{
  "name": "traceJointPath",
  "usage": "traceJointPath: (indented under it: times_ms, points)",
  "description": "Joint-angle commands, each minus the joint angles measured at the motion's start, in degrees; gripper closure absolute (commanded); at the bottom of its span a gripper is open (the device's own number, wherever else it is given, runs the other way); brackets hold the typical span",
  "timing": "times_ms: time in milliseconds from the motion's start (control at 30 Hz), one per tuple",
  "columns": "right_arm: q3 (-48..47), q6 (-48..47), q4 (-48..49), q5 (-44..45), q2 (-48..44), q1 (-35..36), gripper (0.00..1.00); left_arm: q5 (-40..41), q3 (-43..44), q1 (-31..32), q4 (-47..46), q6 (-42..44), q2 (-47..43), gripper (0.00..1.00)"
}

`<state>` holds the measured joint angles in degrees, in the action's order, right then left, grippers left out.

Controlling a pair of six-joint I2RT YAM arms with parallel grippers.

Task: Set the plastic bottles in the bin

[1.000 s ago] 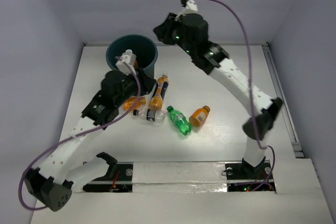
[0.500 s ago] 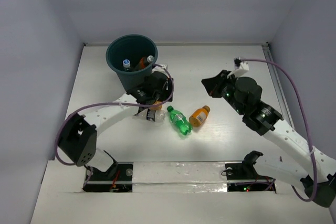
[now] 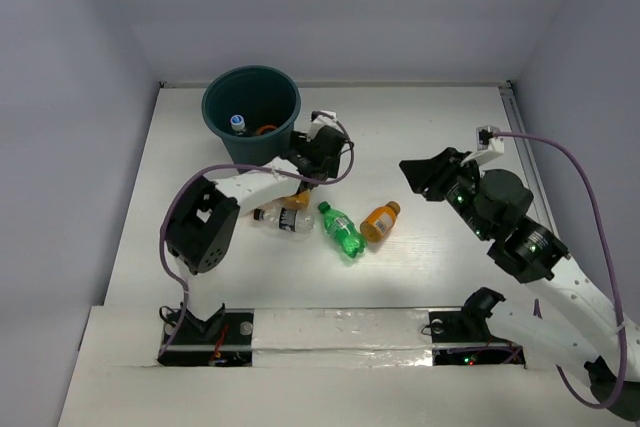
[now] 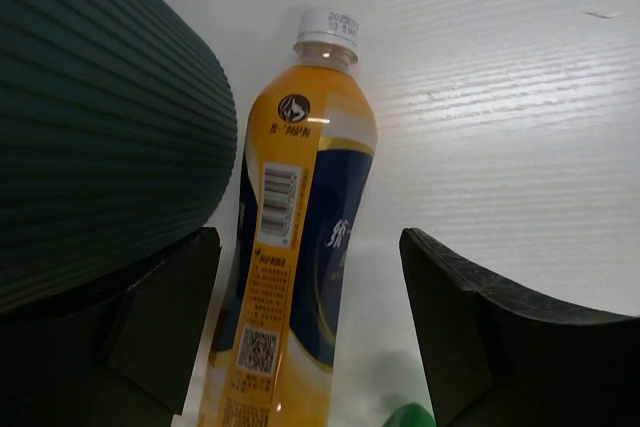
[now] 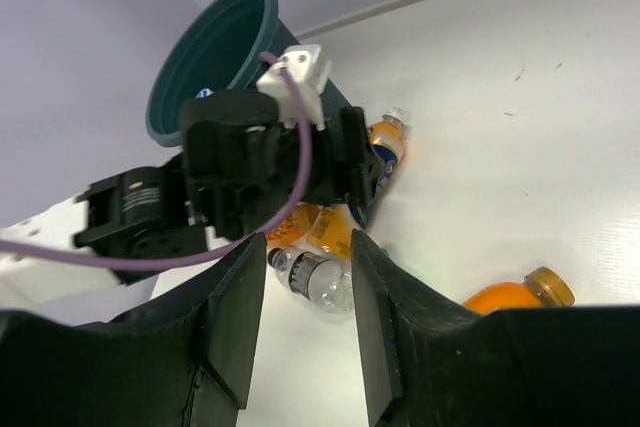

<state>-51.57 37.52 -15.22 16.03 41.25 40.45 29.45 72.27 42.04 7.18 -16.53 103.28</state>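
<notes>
Straddling orange bottle (image 4: 296, 247) now: left gripper (image 4: 310, 342) (jaws wider).

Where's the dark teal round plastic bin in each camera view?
Top external: dark teal round plastic bin at upper left.
Left wrist: its ribbed wall along the left edge.
Right wrist: upper left, rim showing.
Shared landmark: the left pincer beside it.

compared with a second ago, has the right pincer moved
Yes. The right pincer was beside the bin; it has swung rightward and toward the near side, well away from it.
</notes>
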Motion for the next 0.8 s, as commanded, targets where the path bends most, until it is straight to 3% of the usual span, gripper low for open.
traceJointPath:
  times_ms: [0, 367, 500, 767]
  points:
    - [-1.25, -0.34, -0.68, -0.74, -1.35, -0.37, 0.54, 5.08, 4.80, 0.32, -1.12, 3.00, 2.96, 0.29]
    - [2.35, 0.71, -4.20, -3.81, -5.04, -0.37, 0.50, 3.78, 11.84, 0.32, 2.22, 2.74, 15.71, 0.29]
    - [4.19, 1.24, -5.17, -2.94, -6.18, -0.37, 0.43, 0.61, 12.37, 0.32, 1.79, 1.51, 16.95, 0.31]
    - [8.50, 10.63, -11.92, 2.68, -2.15, -0.37, 0.14, -0.27, 16.67, 0.32, 2.22, 3.26, 12.21, 0.58]
